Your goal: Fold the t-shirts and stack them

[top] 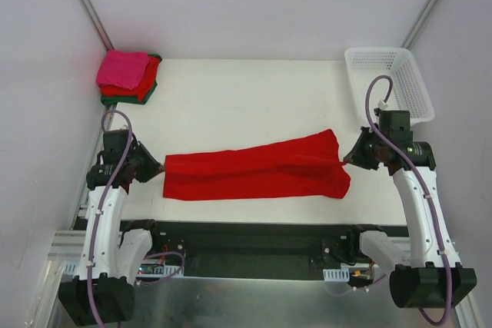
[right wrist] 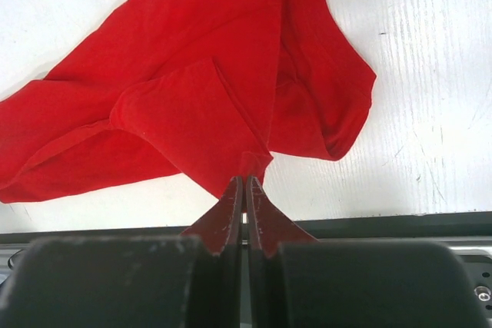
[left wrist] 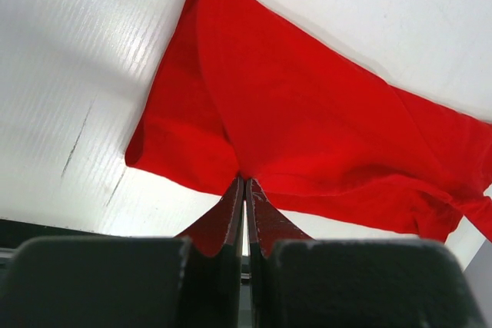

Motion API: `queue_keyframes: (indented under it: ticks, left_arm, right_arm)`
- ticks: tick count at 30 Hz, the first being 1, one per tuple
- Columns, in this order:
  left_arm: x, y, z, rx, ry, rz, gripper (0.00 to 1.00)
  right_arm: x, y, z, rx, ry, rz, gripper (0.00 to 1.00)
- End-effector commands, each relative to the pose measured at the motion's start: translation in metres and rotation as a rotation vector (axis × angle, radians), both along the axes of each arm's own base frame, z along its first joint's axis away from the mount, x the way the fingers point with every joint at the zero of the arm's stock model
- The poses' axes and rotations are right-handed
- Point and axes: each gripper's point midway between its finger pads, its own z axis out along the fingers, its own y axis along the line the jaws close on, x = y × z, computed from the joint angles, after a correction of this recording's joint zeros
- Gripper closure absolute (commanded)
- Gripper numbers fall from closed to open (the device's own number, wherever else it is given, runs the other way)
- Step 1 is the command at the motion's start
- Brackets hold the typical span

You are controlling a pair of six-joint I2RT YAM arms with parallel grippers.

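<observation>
A bright red t-shirt [top: 257, 168] lies stretched in a long band across the white table [top: 246, 90], near its front edge. My left gripper [top: 159, 169] is shut on the shirt's left end [left wrist: 244, 177], pinching a fold of cloth. At the other end my right gripper [top: 346, 160] is shut on the cloth [right wrist: 246, 177] as well. In the left wrist view the red shirt [left wrist: 307, 120] spreads away from the jaws. The right wrist view shows the red shirt [right wrist: 184, 105] bunched in loose folds. A pile of folded t-shirts [top: 127, 76], hot pink on top of red and dark green, sits at the back left corner.
A white plastic lattice basket [top: 390, 81] stands at the table's back right corner. Grey walls close in the table at the back and on both sides. The table's front edge [right wrist: 369, 224] runs just below the right gripper.
</observation>
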Motion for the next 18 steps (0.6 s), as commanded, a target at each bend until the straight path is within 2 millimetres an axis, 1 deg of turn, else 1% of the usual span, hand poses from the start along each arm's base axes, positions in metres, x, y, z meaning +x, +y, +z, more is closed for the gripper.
queue_keyframes:
  ticks: [1,4,9,18]
  left_arm:
    - [-0.005,0.002,0.007,0.003,-0.011,0.013,1.00]
    - [-0.009,-0.003,0.000,-0.028,0.007,0.010,1.00]
    - [-0.010,-0.007,0.001,-0.057,0.007,0.021,1.00]
    - [-0.018,-0.015,-0.007,-0.134,0.028,0.068,1.00]
  right_arm:
    - [-0.010,-0.004,-0.001,-0.013,0.009,-0.015,0.99]
    - [-0.012,-0.003,-0.004,-0.007,0.020,-0.014,0.98]
    - [-0.018,0.000,-0.009,0.007,0.046,-0.005,0.99]
    - [-0.025,0.002,-0.019,0.014,0.080,-0.006,0.99]
